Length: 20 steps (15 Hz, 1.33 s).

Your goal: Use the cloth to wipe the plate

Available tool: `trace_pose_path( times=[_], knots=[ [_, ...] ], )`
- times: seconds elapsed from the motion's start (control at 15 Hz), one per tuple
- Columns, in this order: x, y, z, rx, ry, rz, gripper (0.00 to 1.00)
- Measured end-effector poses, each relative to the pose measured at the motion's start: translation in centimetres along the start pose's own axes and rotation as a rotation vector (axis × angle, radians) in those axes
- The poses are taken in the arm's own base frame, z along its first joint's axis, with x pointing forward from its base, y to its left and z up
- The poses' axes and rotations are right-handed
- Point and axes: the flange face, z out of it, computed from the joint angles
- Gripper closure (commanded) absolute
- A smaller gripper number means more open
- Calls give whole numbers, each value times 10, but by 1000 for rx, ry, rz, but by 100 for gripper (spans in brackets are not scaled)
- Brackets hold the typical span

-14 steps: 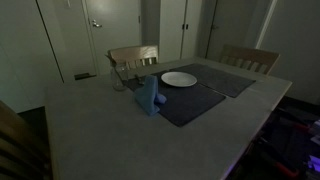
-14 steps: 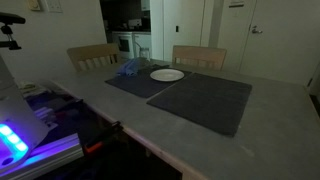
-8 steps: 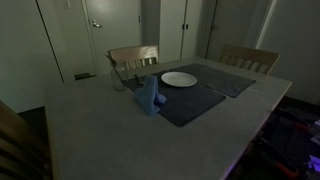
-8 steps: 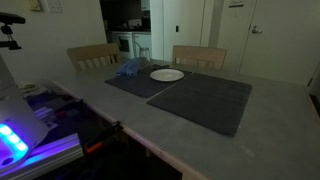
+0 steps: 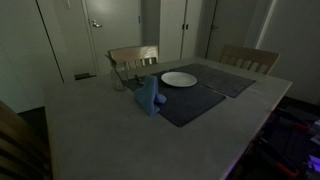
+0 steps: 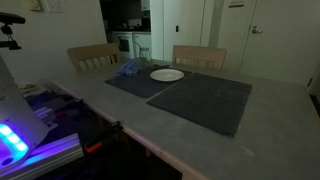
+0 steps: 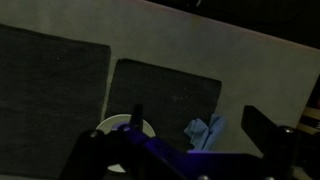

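A white plate sits on a dark placemat on the table; it shows in both exterior views. A crumpled blue cloth lies at the placemat's edge beside the plate, apart from it. In the wrist view the plate and cloth lie far below. My gripper is open and empty, high above the table, with the cloth showing between its fingers. The arm is out of view in the first exterior view, but its white base shows at the left edge of the second.
A second dark placemat lies beside the first. Two wooden chairs stand at the table's far side. The room is dim. Lit equipment stands at the table's near edge.
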Motion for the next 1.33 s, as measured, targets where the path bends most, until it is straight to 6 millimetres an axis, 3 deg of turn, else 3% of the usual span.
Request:
trace_pose_path(
  times=[0.53,1.33],
  knots=[
    [41,-30,32,-27,18,-74,0],
    [111,-77,119,8,73,-142,0]
  ],
)
